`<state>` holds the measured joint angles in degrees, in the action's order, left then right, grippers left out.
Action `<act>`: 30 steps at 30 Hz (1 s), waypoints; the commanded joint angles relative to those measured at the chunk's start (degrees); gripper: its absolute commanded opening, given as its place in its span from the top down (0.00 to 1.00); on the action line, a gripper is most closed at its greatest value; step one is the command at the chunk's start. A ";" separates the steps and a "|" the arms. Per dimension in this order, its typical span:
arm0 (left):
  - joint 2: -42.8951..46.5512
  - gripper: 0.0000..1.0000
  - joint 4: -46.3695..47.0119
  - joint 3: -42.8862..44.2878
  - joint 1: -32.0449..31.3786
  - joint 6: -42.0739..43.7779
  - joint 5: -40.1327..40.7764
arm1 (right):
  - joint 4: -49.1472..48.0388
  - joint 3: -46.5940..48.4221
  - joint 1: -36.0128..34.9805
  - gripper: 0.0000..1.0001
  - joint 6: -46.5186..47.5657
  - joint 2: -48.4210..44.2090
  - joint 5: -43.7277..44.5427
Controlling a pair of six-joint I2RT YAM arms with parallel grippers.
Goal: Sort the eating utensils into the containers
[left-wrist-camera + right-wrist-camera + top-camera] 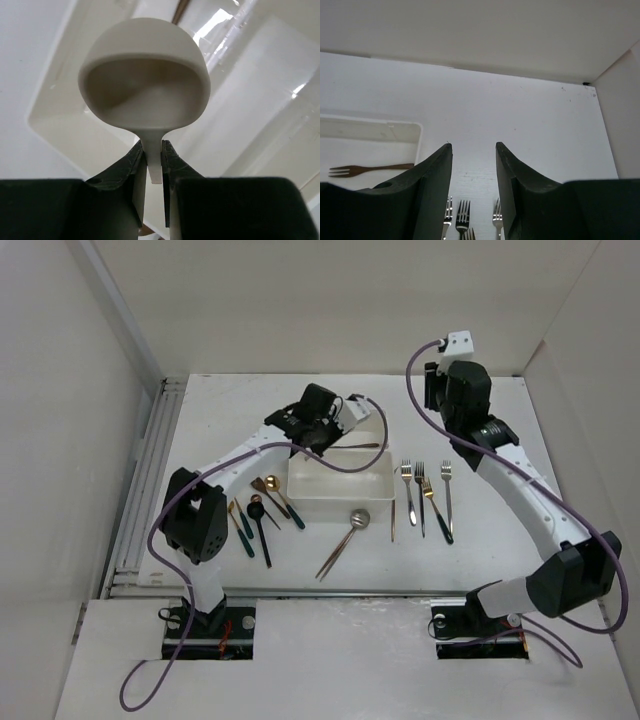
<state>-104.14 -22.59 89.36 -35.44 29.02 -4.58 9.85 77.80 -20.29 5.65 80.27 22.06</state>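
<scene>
My left gripper point(151, 145) is shut on the short stem of a white spoon point(145, 75), which it holds bowl-forward above the white tray point(37, 117). From above, the left gripper point(320, 426) hangs over the far edge of that tray point(345, 490). My right gripper point(473, 145) is open and empty, raised over the far right of the table point(437, 390). Below it lie several silver forks point(463, 212) in a row point(420, 476). A copper fork point(370, 170) rests at the tray's far end. A silver spoon point(358, 518) lies in front of the tray.
Left of the tray lie several spoons, one gold point(262, 483), others dark-handled point(258, 512). A thin copper handle point(393, 520) lies right of the tray. Purple cables point(340, 462) loop over the tray. White walls enclose the table on three sides.
</scene>
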 commanded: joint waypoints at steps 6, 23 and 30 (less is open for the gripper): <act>1.83 0.97 4.75 -4.72 -1.47 1.83 -5.35 | -2.29 -3.18 -0.36 0.53 -2.13 -5.04 0.96; 4.12 0.51 -1.05 0.72 -1.66 -9.84 -3.59 | 25.12 -4.58 18.71 0.30 -15.58 4.52 -19.08; 6.49 0.51 -4.30 4.51 3.53 -15.92 -2.89 | 25.13 -9.42 20.82 0.46 -17.43 12.79 -19.08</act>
<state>-102.80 -24.64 91.05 -33.76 16.86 -7.94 33.28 68.58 -0.27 -9.74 91.50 3.92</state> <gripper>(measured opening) 0.488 0.551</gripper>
